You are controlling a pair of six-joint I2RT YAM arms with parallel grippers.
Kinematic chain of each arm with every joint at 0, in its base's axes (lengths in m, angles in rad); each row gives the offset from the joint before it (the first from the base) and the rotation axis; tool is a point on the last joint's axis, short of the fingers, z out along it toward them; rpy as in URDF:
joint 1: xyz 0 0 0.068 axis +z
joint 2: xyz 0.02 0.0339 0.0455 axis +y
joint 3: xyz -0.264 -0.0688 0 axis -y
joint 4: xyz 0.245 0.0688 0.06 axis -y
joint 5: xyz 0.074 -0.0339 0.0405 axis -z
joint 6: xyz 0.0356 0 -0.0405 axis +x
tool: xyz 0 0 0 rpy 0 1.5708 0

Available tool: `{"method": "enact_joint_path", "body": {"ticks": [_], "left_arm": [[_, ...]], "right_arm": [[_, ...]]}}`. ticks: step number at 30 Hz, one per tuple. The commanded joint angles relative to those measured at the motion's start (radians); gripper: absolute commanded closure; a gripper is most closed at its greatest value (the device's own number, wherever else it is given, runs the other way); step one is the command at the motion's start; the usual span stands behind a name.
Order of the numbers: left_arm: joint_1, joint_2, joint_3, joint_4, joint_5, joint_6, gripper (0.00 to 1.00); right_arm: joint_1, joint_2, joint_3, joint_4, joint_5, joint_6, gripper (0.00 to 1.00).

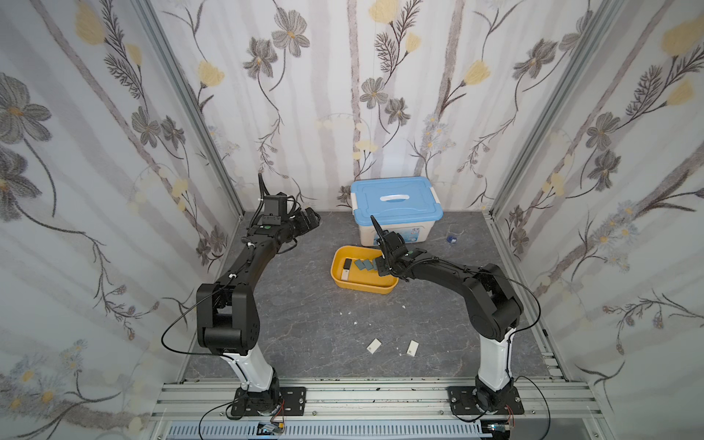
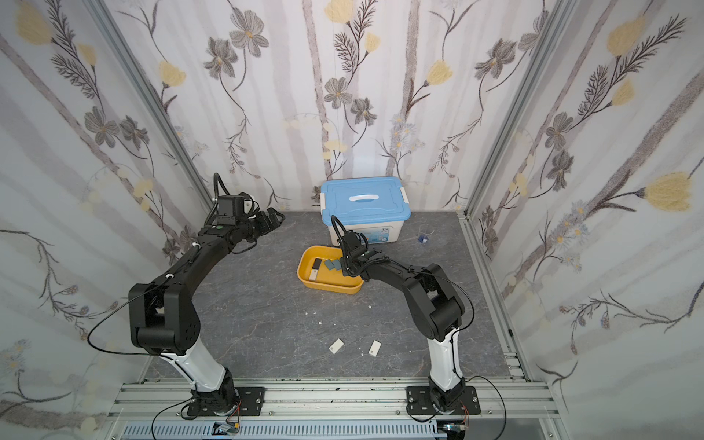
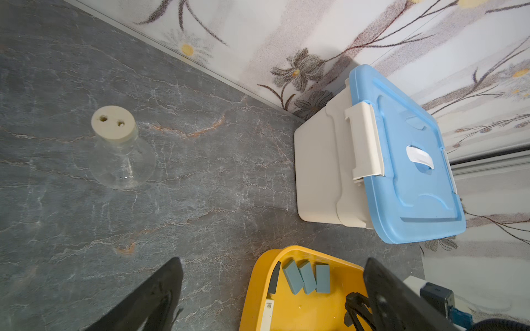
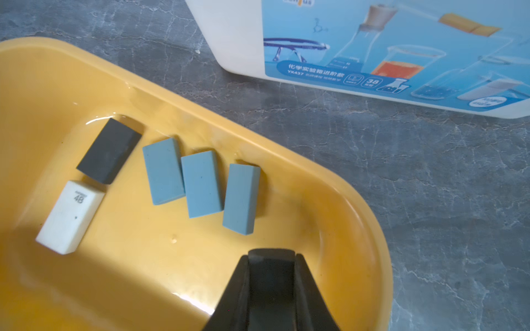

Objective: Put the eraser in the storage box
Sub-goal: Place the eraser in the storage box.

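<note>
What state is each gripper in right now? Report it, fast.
Left gripper: open, holding nothing.
Right gripper: closed on what looks like a dark eraser, over the storage box.

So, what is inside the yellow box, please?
Three blue erasers, a dark grey eraser and a white eraser lie in the storage box. The right hand, holding another eraser, hides some floor.
</note>
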Motion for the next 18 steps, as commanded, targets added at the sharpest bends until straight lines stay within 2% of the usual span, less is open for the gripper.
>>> {"method": "enact_joint_path", "body": {"ticks": [1, 13, 18], "left_arm": [[0.003, 0.0, 0.003, 0.011, 0.0, 0.009, 0.0], [0.003, 0.004, 0.012, 0.005, -0.002, 0.012, 0.0], [0.002, 0.002, 0.013, 0.003, -0.003, 0.015, 0.0]], "right_arm": [[-0.008, 0.019, 0.015, 0.027, 0.011, -0.005, 0.76], [-0.013, 0.09, 0.08, 0.025, 0.004, -0.005, 0.74], [-0.012, 0.107, 0.097, 0.012, 0.006, -0.003, 0.67]]}}
